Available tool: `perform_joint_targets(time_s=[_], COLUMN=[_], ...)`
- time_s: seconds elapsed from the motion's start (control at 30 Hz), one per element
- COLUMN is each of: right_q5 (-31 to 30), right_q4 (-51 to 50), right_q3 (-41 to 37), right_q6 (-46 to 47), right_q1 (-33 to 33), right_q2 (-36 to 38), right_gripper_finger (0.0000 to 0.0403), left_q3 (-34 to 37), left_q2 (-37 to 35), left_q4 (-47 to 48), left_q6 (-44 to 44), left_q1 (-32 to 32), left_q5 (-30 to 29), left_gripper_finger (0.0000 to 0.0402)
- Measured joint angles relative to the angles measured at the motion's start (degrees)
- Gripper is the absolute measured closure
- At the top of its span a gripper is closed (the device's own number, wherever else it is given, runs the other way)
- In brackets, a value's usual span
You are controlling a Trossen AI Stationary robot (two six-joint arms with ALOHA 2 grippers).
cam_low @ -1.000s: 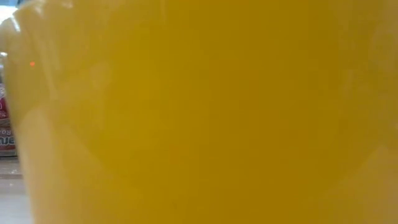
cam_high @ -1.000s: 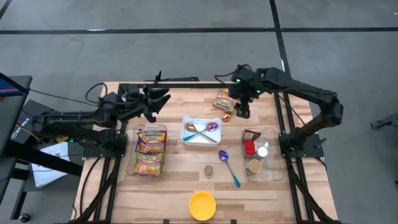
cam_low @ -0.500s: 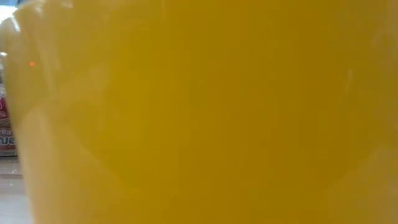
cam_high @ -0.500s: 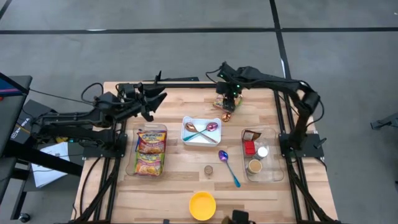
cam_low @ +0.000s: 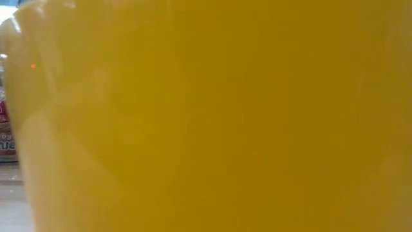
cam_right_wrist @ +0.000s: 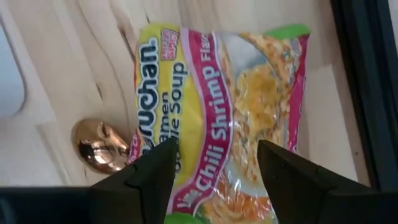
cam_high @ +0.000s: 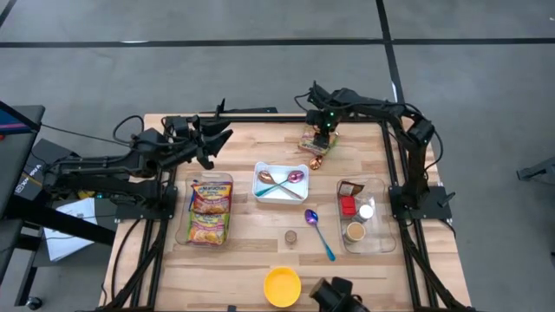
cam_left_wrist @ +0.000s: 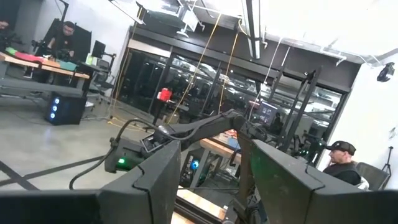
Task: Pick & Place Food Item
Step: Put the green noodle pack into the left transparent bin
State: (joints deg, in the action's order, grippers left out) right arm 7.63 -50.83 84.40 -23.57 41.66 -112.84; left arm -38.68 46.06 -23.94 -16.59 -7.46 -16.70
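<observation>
A ramen soup packet (cam_right_wrist: 217, 106), yellow and pink, lies flat on the wooden table near its far right corner (cam_high: 312, 143). My right gripper (cam_right_wrist: 214, 180) points down over the packet's end, open. One dark finger (cam_right_wrist: 146, 177) stands over one long side and the other (cam_right_wrist: 292, 180) over the opposite side; I see no touch. In the high view the gripper (cam_high: 321, 134) covers part of the packet. My left gripper (cam_left_wrist: 214, 186) is open, raised at the far left (cam_high: 212, 139), and aims at the room with nothing between its fingers.
A copper spoon (cam_right_wrist: 99, 146) lies beside the packet. Mid-table stands a white tray (cam_high: 260, 192) with two spoons. A clear bin (cam_high: 211, 211) holds ramen packets, and another bin (cam_high: 379, 243) holds small items. A blue spoon (cam_high: 319, 232) lies near. The yellow bowl (cam_high: 283, 286) fills the low view (cam_low: 206, 116).
My right gripper has come down and swung toward the table's left, from beside the ramen packet to right over it, and has turned a little about its own axis. Its fingers have kept the same gap. The packet has not moved.
</observation>
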Motion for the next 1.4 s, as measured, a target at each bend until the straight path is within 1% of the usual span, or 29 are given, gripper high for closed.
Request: perform_joint_targets(time_s=[0.23,0.43,0.63,1.0,1.1,1.27,1.3,1.4], right_q5=[0.04,0.07,0.08,0.41,0.24,0.26,0.46,1.14], right_q4=[1.7,3.11,3.52,4.95,5.25,5.95,6.1,6.4], right_q3=[0.0,-0.02,-2.2,-6.11,-6.21,-6.31,-6.32,-6.33], right_q6=[-1.05,-1.05,-1.02,-0.87,-0.87,-0.92,-1.14,-1.46], right_q1=[-1.14,-1.59,-1.54,-1.53,-1.78,-1.8,-1.8,-1.81], right_q2=[0.0,0.0,0.02,0.46,0.39,0.31,0.28,1.12], right_gripper_finger=[0.0208,0.0246,0.0281,0.0291,0.0314,0.0384,0.0391,0.0393], left_q3=[0.02,0.02,0.02,0.02,0.02,0.04,0.04,0.04], left_q2=[0.0,0.0,0.0,0.0,0.0,0.0,0.0,0.0], left_q4=[0.0,-0.02,-0.04,-0.09,-0.11,-0.13,-0.13,-0.43], left_q6=[0.15,-0.16,-0.31,-0.38,-1.44,-2.08,-2.08,-2.08], left_q1=[0.0,0.0,0.0,0.0,0.0,0.09,0.25,0.44], left_q5=[-0.01,-0.01,0.01,0.58,0.58,0.63,0.71,0.84], left_gripper_finger=[0.0215,0.0215,0.0215,0.0215,0.0215,0.0215,0.0215,0.0215])
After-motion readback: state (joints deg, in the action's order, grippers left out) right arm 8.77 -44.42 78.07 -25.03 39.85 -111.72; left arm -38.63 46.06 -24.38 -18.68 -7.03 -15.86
